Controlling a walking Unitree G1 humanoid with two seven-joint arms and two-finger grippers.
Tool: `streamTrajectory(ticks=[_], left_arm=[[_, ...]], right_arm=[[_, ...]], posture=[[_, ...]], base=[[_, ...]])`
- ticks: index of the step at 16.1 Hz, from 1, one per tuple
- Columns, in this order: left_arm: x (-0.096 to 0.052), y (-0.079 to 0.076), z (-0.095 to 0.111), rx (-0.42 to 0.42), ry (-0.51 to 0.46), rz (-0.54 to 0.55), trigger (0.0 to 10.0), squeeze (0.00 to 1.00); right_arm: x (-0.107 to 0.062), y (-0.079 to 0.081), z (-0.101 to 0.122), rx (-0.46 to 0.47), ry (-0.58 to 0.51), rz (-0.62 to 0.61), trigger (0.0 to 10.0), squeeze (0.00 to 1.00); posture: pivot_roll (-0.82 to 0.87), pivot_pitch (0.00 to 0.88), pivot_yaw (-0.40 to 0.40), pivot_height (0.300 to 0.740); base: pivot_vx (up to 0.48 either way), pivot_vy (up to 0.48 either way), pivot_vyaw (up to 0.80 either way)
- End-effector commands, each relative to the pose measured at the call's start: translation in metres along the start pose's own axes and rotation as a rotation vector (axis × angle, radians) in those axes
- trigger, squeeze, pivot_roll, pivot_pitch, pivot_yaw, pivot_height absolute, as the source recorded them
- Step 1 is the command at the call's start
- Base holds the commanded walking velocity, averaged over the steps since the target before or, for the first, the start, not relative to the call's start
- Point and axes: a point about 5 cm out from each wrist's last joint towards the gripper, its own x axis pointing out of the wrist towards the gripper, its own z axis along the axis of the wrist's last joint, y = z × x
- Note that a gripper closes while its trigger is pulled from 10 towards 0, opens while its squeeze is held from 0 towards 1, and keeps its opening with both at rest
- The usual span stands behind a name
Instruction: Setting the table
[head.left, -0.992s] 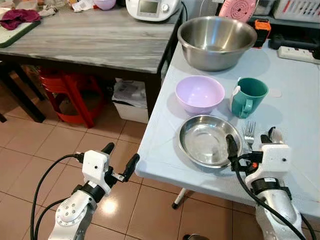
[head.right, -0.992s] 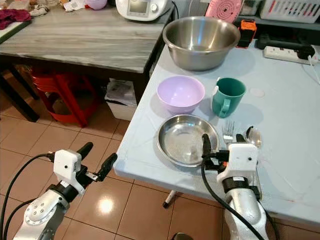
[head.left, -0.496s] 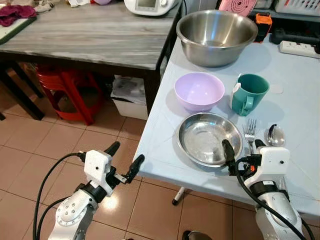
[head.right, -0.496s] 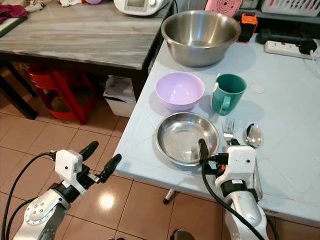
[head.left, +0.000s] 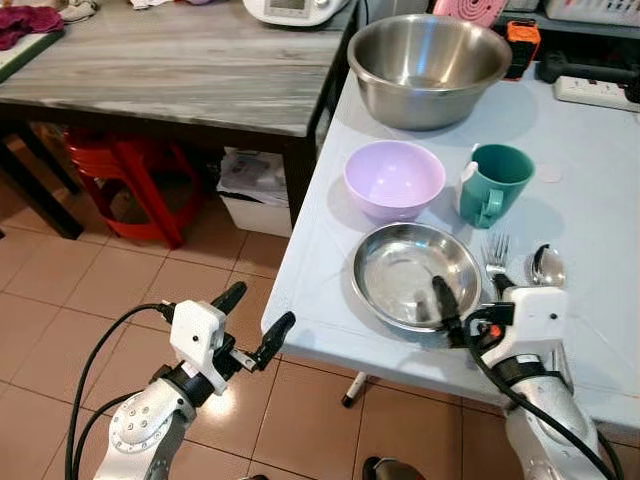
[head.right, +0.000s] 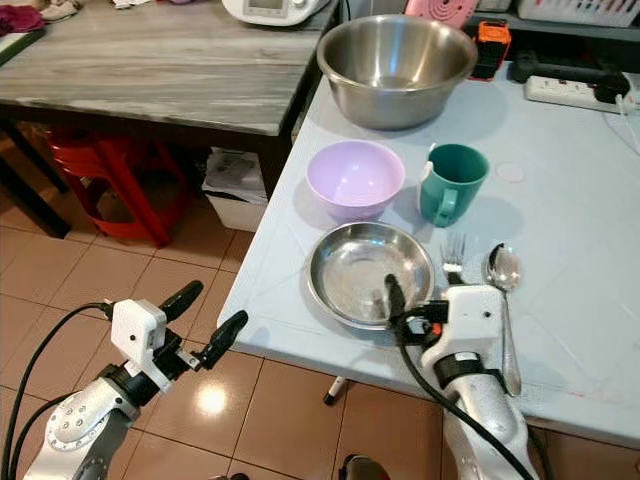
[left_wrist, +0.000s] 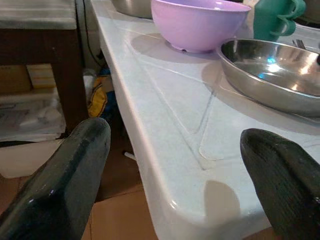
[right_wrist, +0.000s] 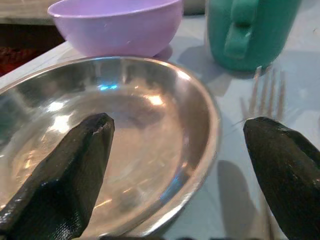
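**Table setting, near corner of the pale blue table**

Items you have on the pale blue table (head.left: 600, 180):

- Steel plate (head.left: 416, 276), at the near edge, empty.
- Fork (head.right: 454, 252), just right of the plate, tines pointing away from you.
- Spoon (head.right: 503, 272), just right of the fork, bowl end away from you.
- Lilac bowl (head.left: 394, 178), behind the plate.
- Green mug (head.left: 495, 183), right of the bowl, handle toward you.
- Large steel mixing bowl (head.left: 428, 68), at the far end.

Your right gripper (right_wrist: 182, 165) hangs over the near rim of the plate, fingers spread wide, one finger (right_wrist: 65, 172) above the plate, the other above the fork, holding nothing.

Your left gripper (head.left: 253, 320) sits off the table's near left corner, above the tiled floor (head.left: 70, 300), fingers apart and empty.

A grey wooden table (head.left: 180, 70) stands to the left.
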Motion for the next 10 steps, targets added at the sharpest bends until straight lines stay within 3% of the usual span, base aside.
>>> streamTrajectory(ticks=[1,5,6,8,10], left_arm=[[-0.003,-0.001,0.003,0.021,-0.004,-0.024,10.0,0.00],[-0.004,-0.002,0.004,0.037,-0.005,-0.045,10.0,0.00],[-0.004,-0.002,0.005,0.040,-0.003,-0.052,10.0,0.00],[-0.004,-0.002,0.005,0.043,-0.003,-0.057,10.0,0.00],[-0.004,-0.003,0.005,0.046,-0.002,-0.062,10.0,0.00]], right_arm=[[0.001,0.003,-0.004,0.029,0.024,0.025,10.0,0.00],[0.002,0.006,-0.008,0.089,0.060,0.051,10.0,0.00],[0.000,0.011,-0.013,0.144,0.083,0.080,9.3,0.00],[-0.002,0.013,-0.016,0.186,0.099,0.085,0.0,0.00],[-0.001,0.011,-0.019,0.217,0.119,0.075,0.0,0.00]], posture=[[-0.13,0.200,0.043,0.740],[-0.13,0.201,0.043,0.740],[-0.13,0.201,0.044,0.740],[-0.13,0.202,0.045,0.740],[-0.13,0.202,0.048,0.740]], base=[[0.000,0.000,0.00],[0.000,0.000,0.00],[0.000,0.000,0.00],[0.000,0.000,0.00],[0.000,0.000,0.00]])
